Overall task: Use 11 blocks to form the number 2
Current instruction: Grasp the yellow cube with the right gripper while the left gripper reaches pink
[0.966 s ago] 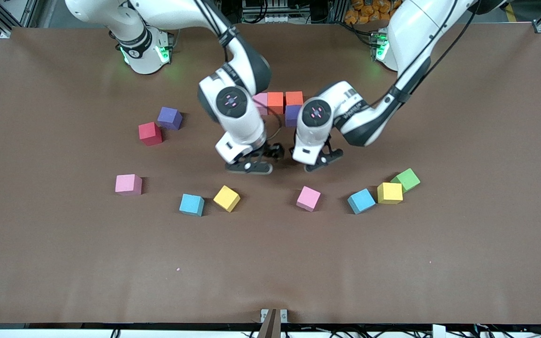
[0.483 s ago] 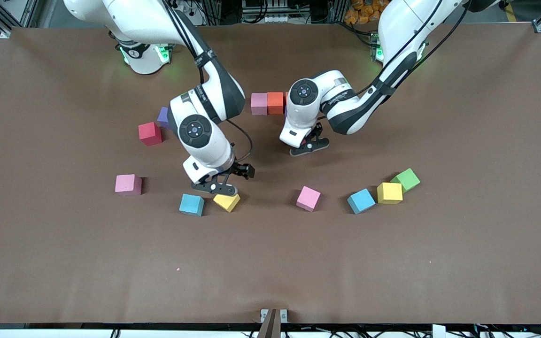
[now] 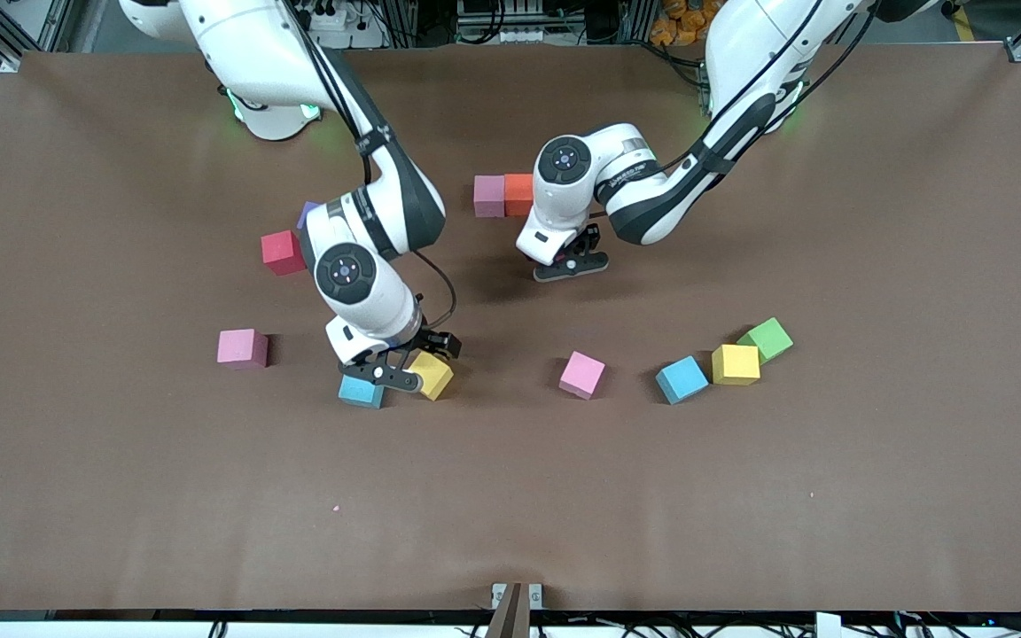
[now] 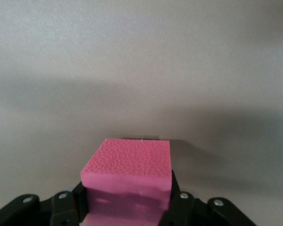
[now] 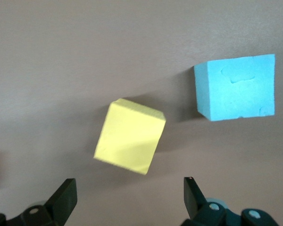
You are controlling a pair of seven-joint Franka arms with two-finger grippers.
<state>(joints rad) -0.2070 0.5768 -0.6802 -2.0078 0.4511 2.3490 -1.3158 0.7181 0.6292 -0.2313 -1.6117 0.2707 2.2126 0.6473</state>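
The right gripper hangs with fingers spread wide over a yellow block and a light blue block near the front camera. Farther back, the left gripper is clamped on a pink block, near the pink-and-orange row.

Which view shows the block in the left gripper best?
Left wrist view: the pink block fills the lower middle, clamped between the left gripper fingers. Front view shows the left gripper above the table with the block hidden by the arm. Right wrist view shows none of it.
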